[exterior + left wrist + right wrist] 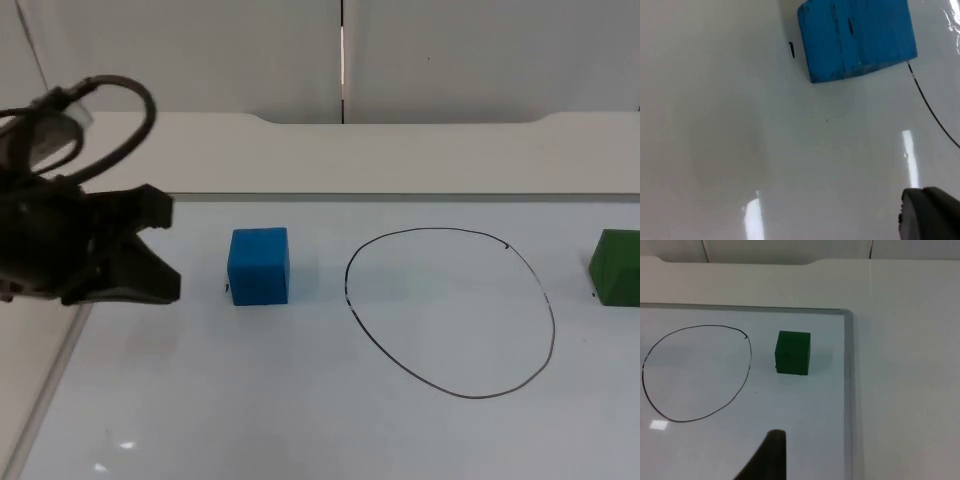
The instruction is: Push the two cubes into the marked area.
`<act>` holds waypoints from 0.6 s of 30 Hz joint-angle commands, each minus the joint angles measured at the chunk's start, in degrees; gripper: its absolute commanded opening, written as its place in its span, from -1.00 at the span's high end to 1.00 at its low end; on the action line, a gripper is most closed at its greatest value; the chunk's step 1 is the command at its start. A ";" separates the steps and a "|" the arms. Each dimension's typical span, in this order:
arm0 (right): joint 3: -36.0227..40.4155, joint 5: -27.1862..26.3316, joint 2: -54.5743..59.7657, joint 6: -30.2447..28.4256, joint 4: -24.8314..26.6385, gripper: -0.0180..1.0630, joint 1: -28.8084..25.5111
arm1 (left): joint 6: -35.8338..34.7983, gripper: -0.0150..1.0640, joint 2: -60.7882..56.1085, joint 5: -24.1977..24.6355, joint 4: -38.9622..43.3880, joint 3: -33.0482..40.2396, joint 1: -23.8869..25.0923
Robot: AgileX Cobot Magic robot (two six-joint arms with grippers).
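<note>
A blue cube sits on the white board, left of a hand-drawn black oval. My left gripper stands shut just left of the blue cube, a short gap away, its fingers pointing at it. In the left wrist view the blue cube lies ahead of a fingertip, with a piece of the oval line beside it. A green cube rests right of the oval, at the picture's edge. My right gripper hangs back from the green cube, which lies just outside the oval.
The white board has a raised grey rim on its left side and on its right side, close to the green cube. A grey partition wall closes off the far end of the table.
</note>
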 commanded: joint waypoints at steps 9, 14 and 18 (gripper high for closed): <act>0.38 -0.28 -0.16 -0.40 0.25 -0.98 -0.44 | -1.93 0.98 6.53 -9.26 -0.95 -7.26 -3.34; 0.38 -0.28 -0.16 -0.40 0.25 -0.98 -0.44 | -3.11 0.98 8.61 -10.50 -0.84 -10.44 -3.34; 0.38 -0.28 -0.16 -0.40 0.25 -0.98 -0.44 | -3.11 0.98 10.99 -11.01 -0.84 -13.08 -3.34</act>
